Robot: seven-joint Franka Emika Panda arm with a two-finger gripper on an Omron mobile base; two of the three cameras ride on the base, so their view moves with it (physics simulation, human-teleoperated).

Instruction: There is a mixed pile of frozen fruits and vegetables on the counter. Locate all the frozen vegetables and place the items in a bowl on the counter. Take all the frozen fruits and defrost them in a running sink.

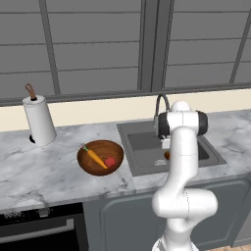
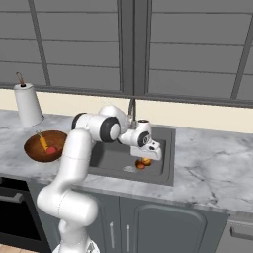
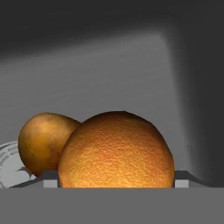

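Left base view: white marble desk (image 1: 44,171) over dark cabinets. Wooden bowl (image 1: 100,157) on it, left of the sink (image 1: 147,147), holding the carrot (image 1: 94,157) and the small red piece (image 1: 110,162). Paper towel roll (image 1: 39,120) upright at the back left. Arm standing before the basin, hiding part of it; a sliver of orange-brown fruit (image 1: 166,155) just showing beside the arm, inside the basin. Faucet (image 1: 161,105) curving up behind.

Right base view: tool (image 2: 148,157) lowered into the sink (image 2: 163,148), directly above two orange-brown fruits (image 2: 143,163) lying together on the basin floor near the drain (image 2: 128,168). Bowl (image 2: 34,148) with carrot (image 2: 43,143) and red piece (image 2: 51,149) well apart, off to the left.

Hand view: nearer fruit (image 3: 116,151) large between the finger tips (image 3: 50,178), filling the gap. Second fruit (image 3: 43,143) touching it on the left, partly over the drain (image 3: 8,168). Jaws apart, wide; whether the tips press the nearer fruit, cannot tell.
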